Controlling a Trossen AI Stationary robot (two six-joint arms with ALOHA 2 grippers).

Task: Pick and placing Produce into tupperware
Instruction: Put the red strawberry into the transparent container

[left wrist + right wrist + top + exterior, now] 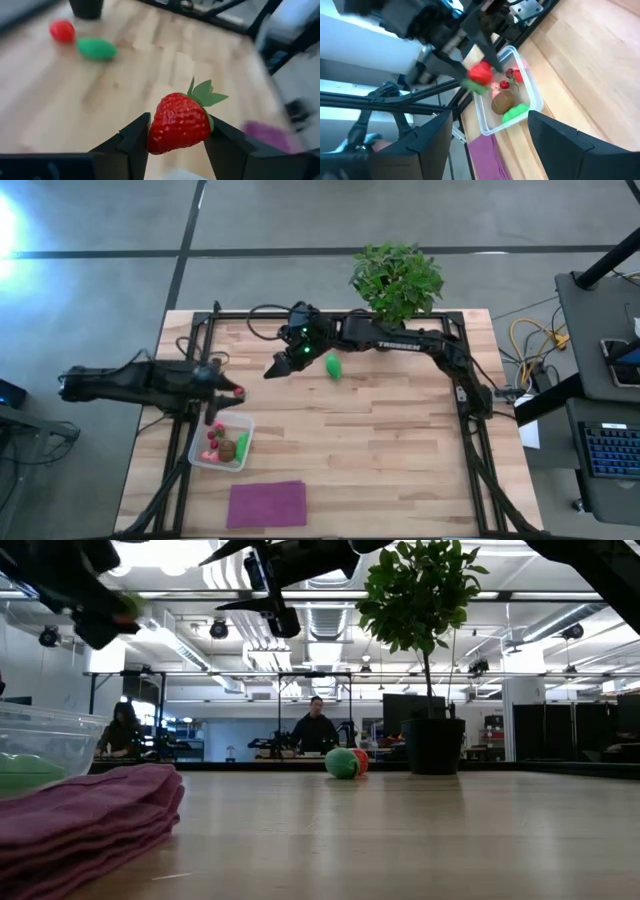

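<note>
My left gripper point(226, 394) is shut on a red toy strawberry point(179, 119) with a green leafy cap, above the far edge of the clear tupperware point(203, 457). The right wrist view shows the tupperware point(536, 102) holding a brown kiwi-like ball point(502, 102), a green piece point(515, 113) and small red pieces point(512, 76). A green oval piece point(334, 366) lies on the table's far middle, with a red round piece point(62, 31) beside it. My right gripper point(274, 367) is open and empty, raised between the tupperware and the green piece. My left gripper pinches the strawberry's two sides point(156, 134) between its two fingers, coming from the table's left and slanting down. The leafy cap point(206, 93) points away from the fingers. The strawberry is lifted clear, above the tupperware.
A folded purple cloth point(267, 503) lies at the near edge, beside the tupperware. A potted leafy plant point(397, 278) stands at the far edge. Bare wood lies on the table's right half. People sit in the room beyond the table point(316, 726).
</note>
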